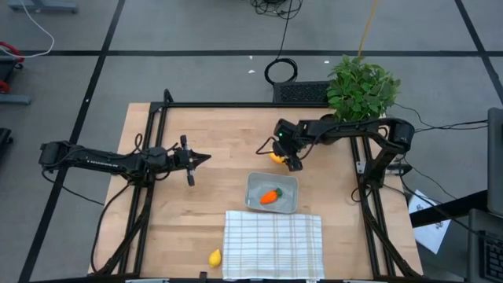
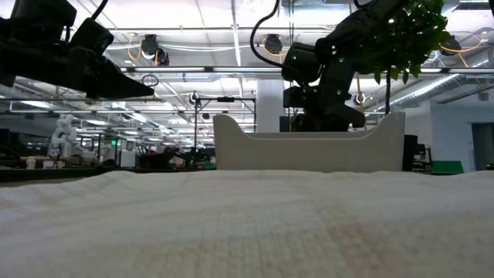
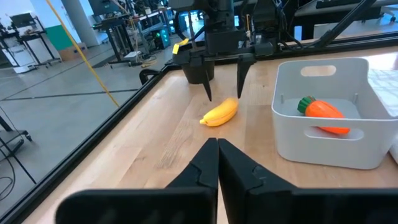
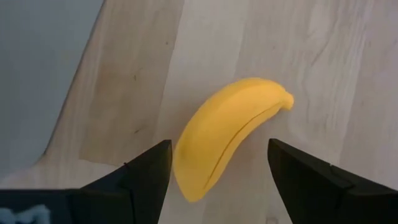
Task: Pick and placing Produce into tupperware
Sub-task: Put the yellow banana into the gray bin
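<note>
The yellow banana (image 4: 230, 134) lies on the wooden table, just beyond the middle of the grey tub's far edge. My right gripper (image 4: 217, 162) is open and points down over the banana, one finger on either side, touching nothing; it also shows in the left wrist view (image 3: 224, 93). The orange carrot (image 1: 269, 196) lies inside the tub. The small yellow lemon piece (image 1: 214, 257) lies on the table near the front edge, left of the checked cloth. My left gripper (image 1: 200, 159) is shut and empty at the table's left-centre, pointing toward the banana (image 3: 221, 113).
A white checked cloth (image 1: 273, 244) lies at the front, just in front of the tub. A leafy potted plant (image 1: 361, 86) stands at the far right corner. A black frame (image 1: 236, 104) runs along the table's far and side edges.
</note>
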Tool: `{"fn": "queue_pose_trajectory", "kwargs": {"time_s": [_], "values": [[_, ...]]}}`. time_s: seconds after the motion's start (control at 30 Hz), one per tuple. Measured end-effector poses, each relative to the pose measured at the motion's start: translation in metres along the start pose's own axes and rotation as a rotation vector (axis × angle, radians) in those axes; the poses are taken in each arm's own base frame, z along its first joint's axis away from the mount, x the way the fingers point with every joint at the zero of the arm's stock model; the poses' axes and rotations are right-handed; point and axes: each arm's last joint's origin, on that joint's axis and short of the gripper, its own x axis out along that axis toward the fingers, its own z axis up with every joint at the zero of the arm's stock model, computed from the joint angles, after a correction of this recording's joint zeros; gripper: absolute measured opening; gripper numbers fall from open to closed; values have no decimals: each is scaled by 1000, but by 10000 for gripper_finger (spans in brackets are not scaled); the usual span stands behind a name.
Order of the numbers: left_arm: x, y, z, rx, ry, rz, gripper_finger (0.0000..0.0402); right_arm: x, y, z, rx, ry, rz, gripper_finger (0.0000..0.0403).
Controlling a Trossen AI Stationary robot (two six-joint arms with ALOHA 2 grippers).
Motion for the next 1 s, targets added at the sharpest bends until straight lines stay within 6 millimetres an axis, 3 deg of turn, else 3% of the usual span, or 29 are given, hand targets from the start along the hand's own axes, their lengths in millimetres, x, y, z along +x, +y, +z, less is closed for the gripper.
{"fn": "queue_pose_trajectory", "kwargs": {"time_s": [0.27,0.77,1.0], "values": [[0,0,0,1,-1,0,27,13,4,-11,-6,-30,-20,254],[0,0,0,-3,-1,0,8,25,9,-24,16,-59,-40,252],[0,0,0,-3,-1,0,27,29,12,-30,17,-53,-28,204]]}}
